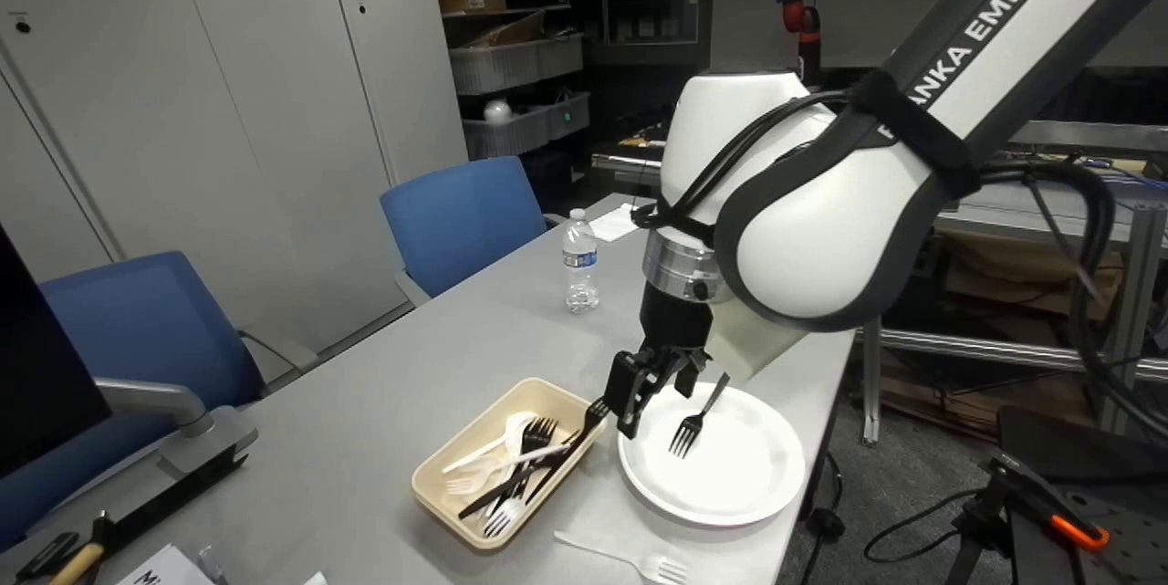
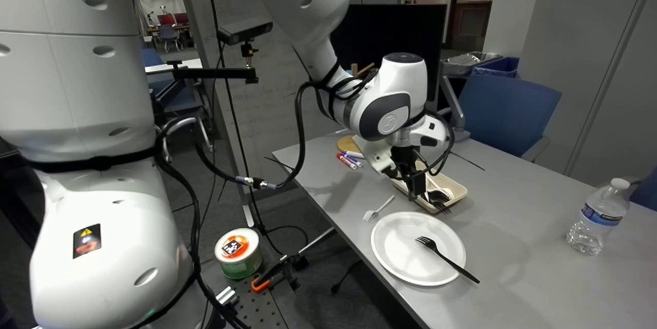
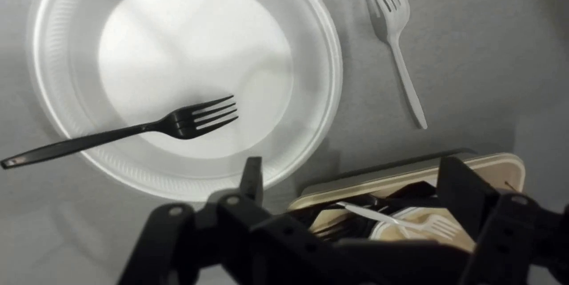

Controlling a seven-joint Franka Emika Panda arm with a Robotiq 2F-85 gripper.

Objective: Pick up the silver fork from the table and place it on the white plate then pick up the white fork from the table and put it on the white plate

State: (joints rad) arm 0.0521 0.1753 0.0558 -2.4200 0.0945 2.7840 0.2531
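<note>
The silver fork (image 1: 691, 428), dark grey to black here, lies on the white plate (image 1: 757, 471), its handle over the rim. Both also show in an exterior view, the fork (image 2: 451, 265) and the plate (image 2: 400, 257), and in the wrist view, the fork (image 3: 182, 125) and the plate (image 3: 195, 31). The white fork (image 1: 652, 567) lies on the grey table (image 1: 493, 329) beside the plate; it also shows in the wrist view (image 3: 397, 22) and an exterior view (image 2: 370, 214). My gripper (image 3: 351, 160) is open and empty, above the gap between plate and tan tray.
The tan tray (image 3: 511, 165) with several black and white utensils stands beside the plate, under my fingers. A water bottle (image 1: 580, 266) stands farther along the table. Markers (image 2: 349, 159) lie beyond the tray. A monitor and blue chairs (image 1: 465, 220) border the table.
</note>
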